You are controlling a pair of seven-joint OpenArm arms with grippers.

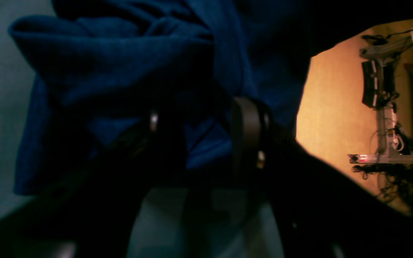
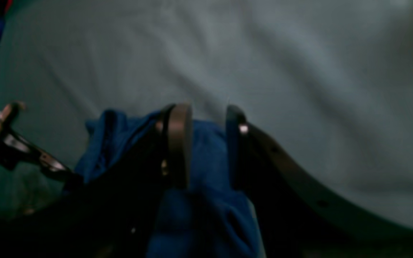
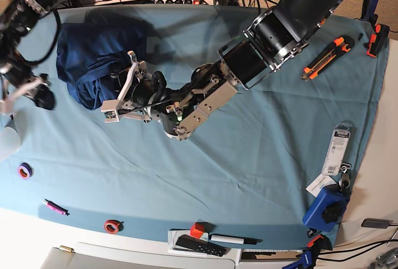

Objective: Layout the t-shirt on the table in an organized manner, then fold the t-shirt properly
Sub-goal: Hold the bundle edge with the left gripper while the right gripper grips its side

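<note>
**The shirt is still a heap: nothing laid flat, nothing folded**

The t-shirt [image 3: 93, 58] sits in a dark blue bunch near the far corner of the table [image 3: 261, 176]. It is all crumpled up. No sleeve or neck shows. So the first job, laying it out flat, is not done yet. The folding is not started at all.

There are 2 arms, and only the left one reaches to the heap. The left gripper [image 1: 206, 136] has its 2 fingers a fair way apart, with blue cloth in the gap between them. It is very dark there, so I cannot tell if it is really pinching the cloth.

The right gripper [image 2: 201, 143] has its fingers closer together, and nothing is between them. It is empty and moving, so the picture is blurry.

What I think is left: pull the shirt open, smooth it flat, then fold it neatly.
</note>
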